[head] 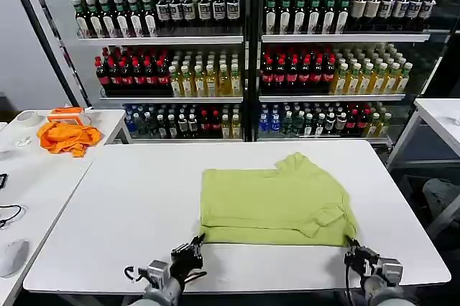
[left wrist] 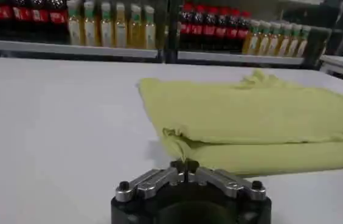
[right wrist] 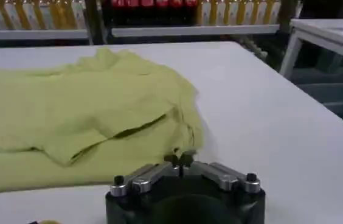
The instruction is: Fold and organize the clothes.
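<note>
So here's where I'm sitting with the rig right now. Both arms are down at the near edge of the white table [head: 129,205], one at each near corner of the shirt. My left gripper [head: 192,247] is at the near-left corner of the lime T-shirt [head: 277,202], fingertips pressed together with the cloth between them. In the left wrist view the closed tips [left wrist: 185,165] point straight at the folded edge, gripping the cloth at its corner. My right gripper [head: 354,250] mirrors that at the near-right corner, also pinched shut on the cloth; from the right wrist camera its tips [right wrist: 180,159] sit right at the hem, holding it.

The shirt itself lies flat in the middle-right of the table, already folded over at least once, long axis running left to right, so across my arms, not along them. A sleeve flap lies on top toward the right, and the neck end pokes up at the far edge.

My guess: the next fold needs both near corners carried together away from me toward the far edge. Neither arm is really closer, they're about even.

Way past that, drink bottles on shelves [head: 244,36], and an orange cloth [head: 68,136] on the side table to my left.
</note>
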Robot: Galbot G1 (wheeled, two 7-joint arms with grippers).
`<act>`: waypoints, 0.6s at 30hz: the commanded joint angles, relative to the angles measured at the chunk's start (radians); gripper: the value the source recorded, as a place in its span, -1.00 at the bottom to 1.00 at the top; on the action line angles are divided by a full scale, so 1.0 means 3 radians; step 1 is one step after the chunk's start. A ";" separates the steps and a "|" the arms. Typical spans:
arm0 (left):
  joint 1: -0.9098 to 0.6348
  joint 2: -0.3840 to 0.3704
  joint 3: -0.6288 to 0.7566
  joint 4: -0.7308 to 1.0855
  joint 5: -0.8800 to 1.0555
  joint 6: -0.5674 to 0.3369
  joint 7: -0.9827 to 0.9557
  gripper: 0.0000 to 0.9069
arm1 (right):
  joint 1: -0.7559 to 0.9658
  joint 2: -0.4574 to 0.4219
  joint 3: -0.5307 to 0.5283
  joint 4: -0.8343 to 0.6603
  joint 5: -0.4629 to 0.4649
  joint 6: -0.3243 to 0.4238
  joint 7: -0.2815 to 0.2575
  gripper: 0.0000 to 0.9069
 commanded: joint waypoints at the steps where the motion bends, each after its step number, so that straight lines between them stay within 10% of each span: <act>1: 0.0908 -0.0054 -0.0156 -0.0755 0.0226 -0.0059 0.0033 -0.96 | -0.0582 0.0034 0.0019 0.0436 -0.0298 0.0020 -0.0010 -1.00; 3: 0.1029 -0.0076 -0.0173 -0.0838 0.0291 -0.0069 0.0040 -0.96 | -0.0686 0.0026 0.0056 0.0511 -0.0386 -0.0031 0.0011 0.56; 4: 0.1092 -0.0080 -0.0179 -0.0860 0.0302 -0.0069 0.0039 -0.96 | -0.0706 0.0023 0.0063 0.0527 -0.0393 -0.0048 0.0016 1.00; 5: 0.1143 -0.0084 -0.0183 -0.0875 0.0323 -0.0069 0.0041 -0.93 | -0.0732 0.0017 0.0071 0.0558 -0.0395 -0.0089 0.0026 1.00; 7: 0.1256 -0.0087 -0.0193 -0.0935 0.0386 -0.0072 0.0049 0.96 | -0.0765 0.0006 0.0094 0.0588 -0.0395 -0.0133 0.0043 1.00; 18: 0.1406 -0.0050 -0.0307 -0.1261 0.0506 -0.0036 0.0127 1.00 | -0.0495 -0.0126 0.0292 0.0836 -0.0221 -0.0103 0.0082 1.00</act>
